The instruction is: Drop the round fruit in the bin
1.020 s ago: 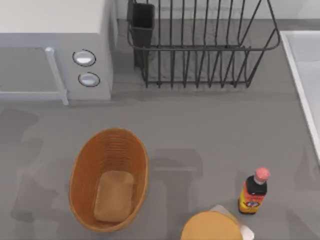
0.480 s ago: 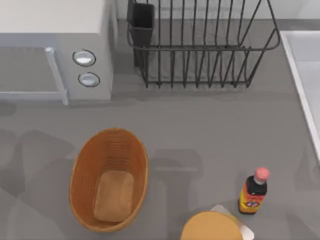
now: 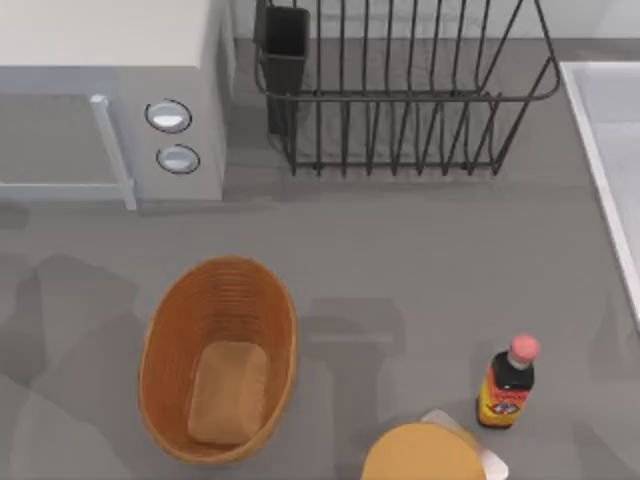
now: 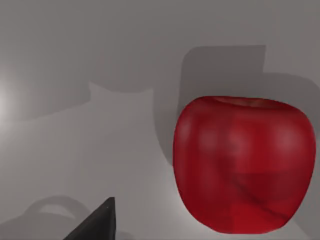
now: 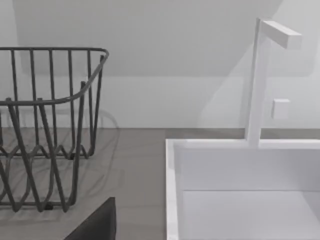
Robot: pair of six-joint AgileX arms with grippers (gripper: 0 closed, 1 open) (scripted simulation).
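Note:
The round fruit (image 4: 239,165) is a glossy red apple. It rests on the grey table close in front of my left wrist camera and casts a shadow behind it. One dark fingertip (image 4: 97,222) of my left gripper shows beside it, apart from the fruit, with nothing held. The bin (image 3: 165,330) is an oval orange-brown wicker basket with a tan bottom. It stands at the front left of the table and has nothing in it. A dark fingertip (image 5: 97,222) of my right gripper hangs idle before the rack and sink, holding nothing.
A white microwave (image 3: 110,90) stands at the back left and a black wire dish rack (image 3: 400,100) at the back middle. A white sink (image 3: 610,150) is at the right. A sauce bottle (image 3: 510,385) and an orange-yellow round thing (image 3: 420,455) stand at the front right.
The arm shadows on the table's left side have shifted in the top view. The basket, bottle and other things have not moved.

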